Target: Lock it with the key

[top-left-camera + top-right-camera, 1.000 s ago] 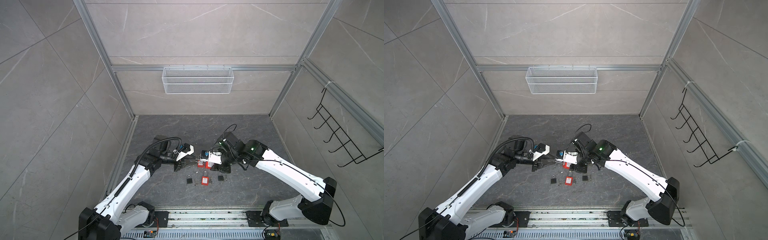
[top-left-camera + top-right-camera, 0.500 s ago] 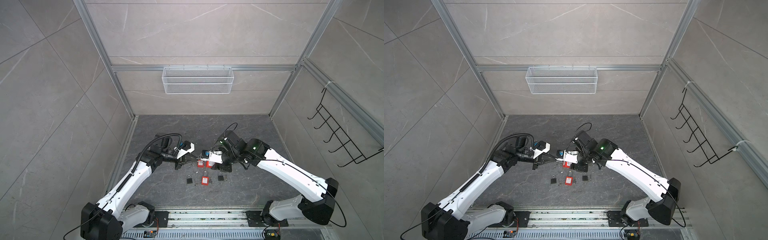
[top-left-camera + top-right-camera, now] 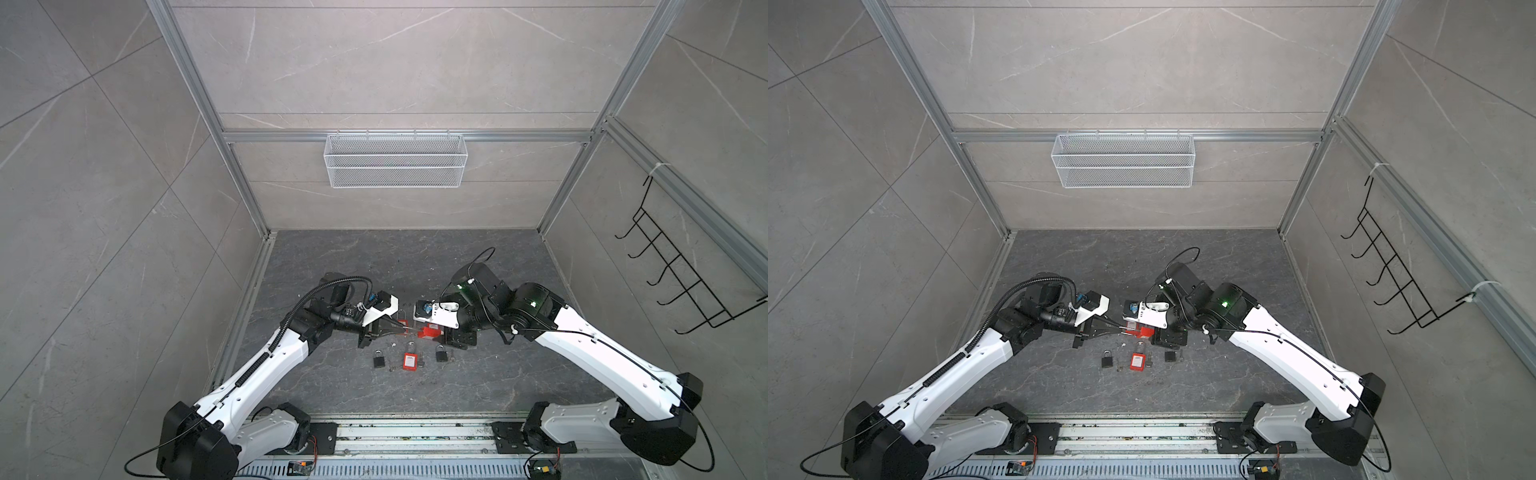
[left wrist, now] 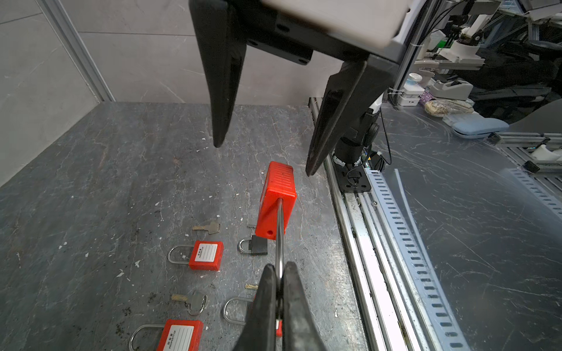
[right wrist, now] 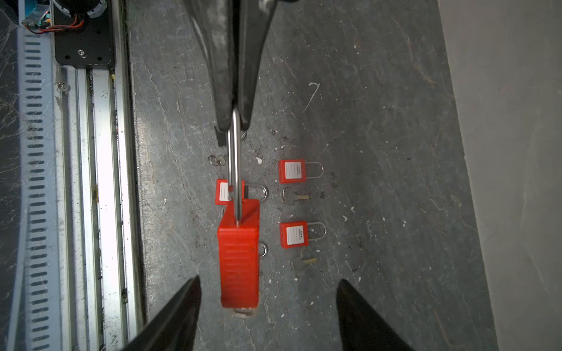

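Left wrist view, left fingers (image 4: pixel 266 304) clamping shackle (image 4: pixel 279 237) of red padlock (image 4: pixel 275 197), right fingers (image 4: pixel 223 91) wide, empty, top views unclear

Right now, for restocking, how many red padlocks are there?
4: one red padlock held by the left gripper, three more on the table, one partly hidden behind it.

Left gripper (image 3: pixel 404 328) pinches red padlock (image 3: pixel 430 331) by shackle.

Both top views: even, diffuse light, faint soft shadows, sharp thruout, wide-angle bend at edges. Right wrist view: strong glare on alu rail (image 5: pixel 103 170), red padlock (image 5: pixel 239 258) slightly soft, near fingertips (image 5: pixel 176 319) dark, out of focus.
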Robot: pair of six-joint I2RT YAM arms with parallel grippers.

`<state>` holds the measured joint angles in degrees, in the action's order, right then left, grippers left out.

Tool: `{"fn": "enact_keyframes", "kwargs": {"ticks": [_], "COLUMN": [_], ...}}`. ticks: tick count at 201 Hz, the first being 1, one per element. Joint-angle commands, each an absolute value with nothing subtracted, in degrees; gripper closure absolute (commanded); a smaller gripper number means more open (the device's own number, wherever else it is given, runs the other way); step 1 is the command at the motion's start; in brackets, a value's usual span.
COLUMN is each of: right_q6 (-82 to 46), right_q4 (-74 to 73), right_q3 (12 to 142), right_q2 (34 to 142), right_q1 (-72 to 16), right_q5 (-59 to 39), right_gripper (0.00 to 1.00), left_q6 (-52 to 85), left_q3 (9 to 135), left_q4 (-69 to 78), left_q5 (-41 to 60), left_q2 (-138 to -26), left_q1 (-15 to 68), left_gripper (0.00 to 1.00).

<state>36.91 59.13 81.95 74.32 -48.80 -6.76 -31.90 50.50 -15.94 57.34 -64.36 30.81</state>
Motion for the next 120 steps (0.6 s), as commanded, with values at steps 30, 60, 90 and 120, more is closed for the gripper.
{"fn": "enact_keyframes", "kwargs": {"ticks": [30, 60, 90, 120], "right_q6": [35.73, 34.94, 35.05, 35.50], "right_q4": [64.56, 65.85, 66.79, 68.23], "right_q3": [83.43, 83.79, 84.85, 87.21], "right_q2": [76.33, 77.65, 78.35, 79.60], "right_q1": [-47.82, -47.61, -47.14, -46.95], "right_q5": [-14.21, -15.81, -16.33, -16.84], "right_gripper": [0.40, 0.53, 0.68, 0.75], "left_q6": [-29.57, -28.27, -27.58, -26.10], "left_q3": [49.85, 48.98, 48.69, 47.90], "left_q4": [-9.62, -7.57, -6.88, -5.13], "left_q5": [58.46, 58.42, 58.62, 58.98], "left_q2": [-61.64, -60.91, -60.56, -60.22], "left_q1": [32.38, 32.61, 32.78, 32.90], "left_gripper": [1.00, 1.00, 1.00, 1.00]}}
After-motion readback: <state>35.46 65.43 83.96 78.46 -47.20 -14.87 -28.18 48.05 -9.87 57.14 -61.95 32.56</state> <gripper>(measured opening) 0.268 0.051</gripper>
